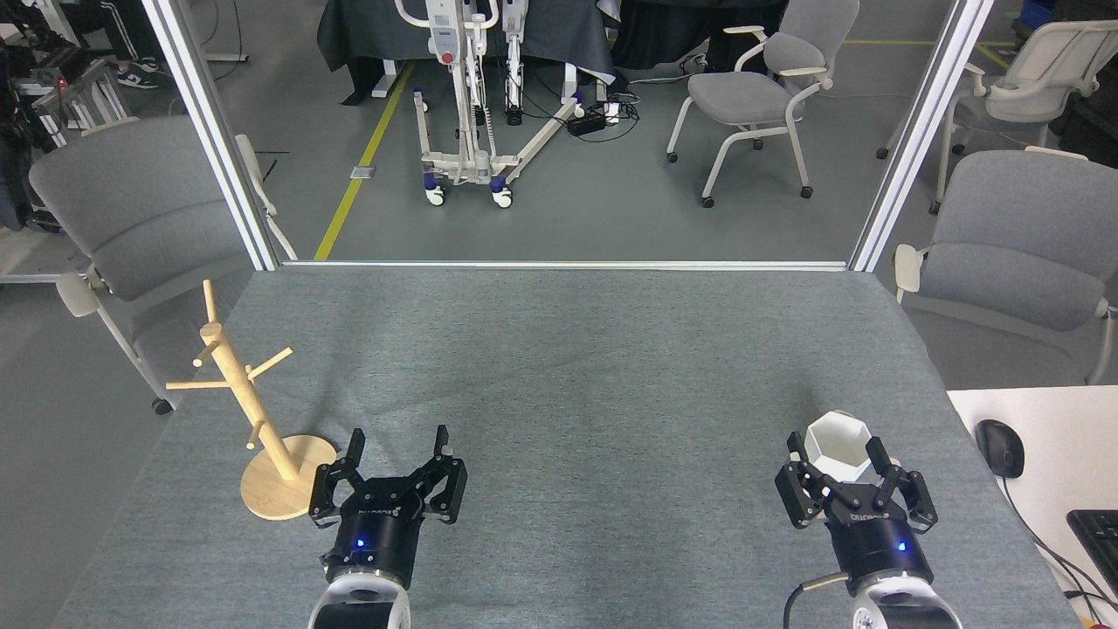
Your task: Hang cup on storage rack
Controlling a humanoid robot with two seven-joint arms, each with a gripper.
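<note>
The white faceted cup (pixel 836 447) stands upright at the table's near right, open mouth up. My right gripper (pixel 837 456) hovers open near it, holding nothing; its handle is hidden. The wooden storage rack (pixel 247 397) stands on its round base (pixel 272 491) at the near left, and its pegs are bare. Just right of that base, my left gripper (pixel 398 444) is open and holds nothing.
A grey cloth covers the table (pixel 559 367). A white desk with a black mouse (pixel 999 447) and a keyboard corner (pixel 1099 535) adjoins at the right. Grey chairs stand beyond both sides, and metal frame posts rise at the far corners.
</note>
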